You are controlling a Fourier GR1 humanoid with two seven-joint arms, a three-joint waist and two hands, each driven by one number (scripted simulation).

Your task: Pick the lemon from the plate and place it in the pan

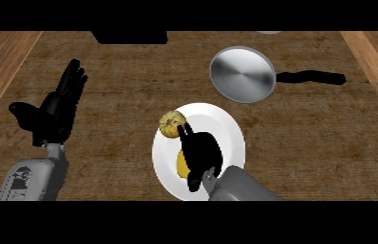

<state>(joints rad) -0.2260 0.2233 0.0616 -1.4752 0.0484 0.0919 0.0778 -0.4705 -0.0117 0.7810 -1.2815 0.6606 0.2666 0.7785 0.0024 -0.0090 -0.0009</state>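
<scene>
Dark brown, mottled wood-grain surface, paler orange-brown planked strips along far left and far right edges, black block at rear edge

Right hand over lemon on plate

Single head view, looking steeply down at counter; forearms enter from lower edge.

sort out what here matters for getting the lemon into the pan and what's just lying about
Job: lemon under the right hand, white plate, pan.
Lying about: bumpy yellowish item at the plate's edge, resting left hand, dark block at the far edge.
</scene>
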